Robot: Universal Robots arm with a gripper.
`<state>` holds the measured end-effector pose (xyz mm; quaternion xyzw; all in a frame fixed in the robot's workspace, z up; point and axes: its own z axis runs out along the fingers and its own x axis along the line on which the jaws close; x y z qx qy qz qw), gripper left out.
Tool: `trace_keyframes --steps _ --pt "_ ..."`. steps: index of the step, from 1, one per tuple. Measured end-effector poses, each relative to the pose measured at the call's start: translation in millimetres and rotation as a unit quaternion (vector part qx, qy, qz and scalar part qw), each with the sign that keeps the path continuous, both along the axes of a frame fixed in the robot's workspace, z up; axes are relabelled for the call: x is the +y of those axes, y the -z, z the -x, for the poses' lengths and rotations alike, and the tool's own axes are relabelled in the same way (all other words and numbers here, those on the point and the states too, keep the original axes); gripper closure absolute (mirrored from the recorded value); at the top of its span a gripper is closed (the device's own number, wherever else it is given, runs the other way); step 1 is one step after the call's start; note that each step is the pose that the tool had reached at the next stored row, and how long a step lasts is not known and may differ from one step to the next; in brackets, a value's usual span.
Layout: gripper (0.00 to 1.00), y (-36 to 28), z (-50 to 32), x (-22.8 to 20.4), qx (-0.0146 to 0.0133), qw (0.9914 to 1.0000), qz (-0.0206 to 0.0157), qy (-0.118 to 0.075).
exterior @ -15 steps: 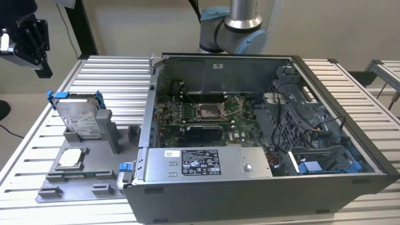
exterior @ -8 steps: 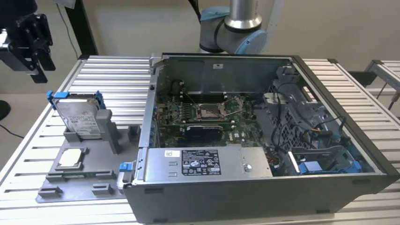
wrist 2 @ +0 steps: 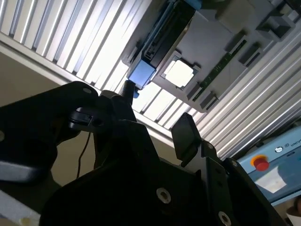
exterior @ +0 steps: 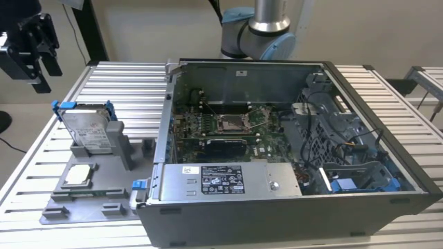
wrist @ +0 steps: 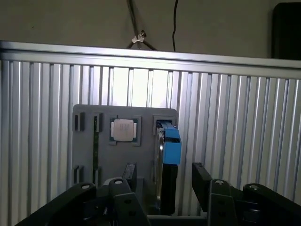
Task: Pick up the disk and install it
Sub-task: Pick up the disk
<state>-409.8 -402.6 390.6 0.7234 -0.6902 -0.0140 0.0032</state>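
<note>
Hanging open and empty, the hand (exterior: 45,72) is above the upright white-labelled disk (exterior: 90,129).

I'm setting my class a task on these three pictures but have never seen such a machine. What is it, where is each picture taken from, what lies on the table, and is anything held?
It is a robot arm ending in a two-fingered claw. The exterior view looks at the whole slatted table from off the arm; both wrist views ride by the claw and look past it at the table. On the table stand an open computer case and a grey holder. The holder carries the disk, upright in its blue bracket, and a small square chip. The claw is open, holds nothing, and hangs above the holder.
</note>
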Motion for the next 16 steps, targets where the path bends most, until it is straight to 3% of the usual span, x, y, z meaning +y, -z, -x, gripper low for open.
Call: trace_keyframes --steps 16 --pt "0.00 17.7 0.0 1.7 0.0001 1.00000 0.0001 0.002"
